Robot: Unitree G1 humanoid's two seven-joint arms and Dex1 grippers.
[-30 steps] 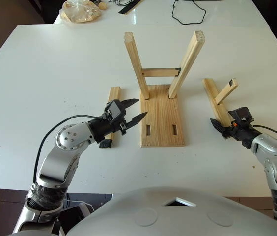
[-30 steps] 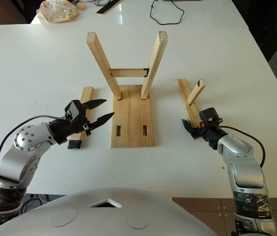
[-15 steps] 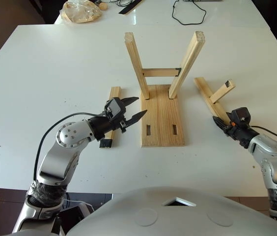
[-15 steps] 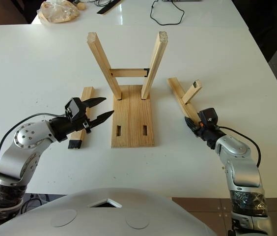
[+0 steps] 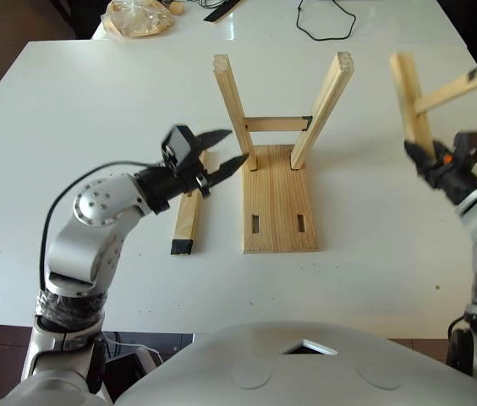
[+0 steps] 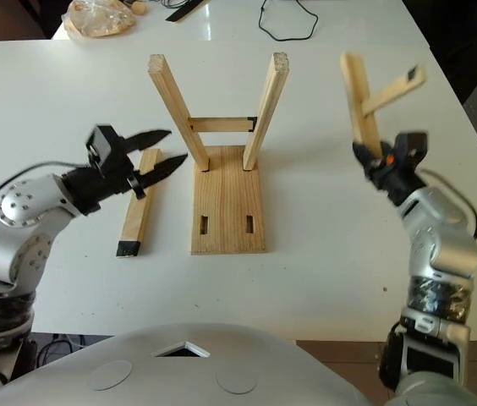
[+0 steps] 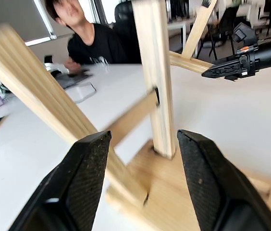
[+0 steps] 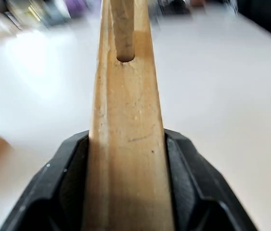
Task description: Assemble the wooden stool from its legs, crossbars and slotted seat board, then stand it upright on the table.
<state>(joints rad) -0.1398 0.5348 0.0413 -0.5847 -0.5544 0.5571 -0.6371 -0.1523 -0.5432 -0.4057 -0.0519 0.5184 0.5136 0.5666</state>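
Up off the table has come the pale wooden leg with a short crossbar pegged into its side (image 5: pixel 408 97): a second ago it lay flat by the right edge of the board, and now the right gripper (image 5: pixel 430 161) holds it in the air at the robot's right, its jaws clamped on the near end, the leg pointing forward nearly level and the crossbar jutting up and outward. The left gripper (image 5: pixel 237 145) has risen too and shifted forward; it hangs with jaws part open and empty, just beside the left one of the two standing legs (image 5: pixel 234 110) and above the loose plain wooden leg (image 5: pixel 188 211) that lies on the white table (image 5: pixel 95 101). As for progress, I judge the job about half done. The flat slotted seat board (image 5: pixel 279 203) lies on the table with that pair of legs, tied by their own crossbar (image 5: pixel 276 124), seated at its far end — the two near slots (image 5: pixel 256 224) are still empty. Left to do: join the held piece to the loose leg, seat both in the near slots, then turn the stool over onto its feet. How firmly the lifted crossbar sits in its leg cannot be told, since the piece is blurred.
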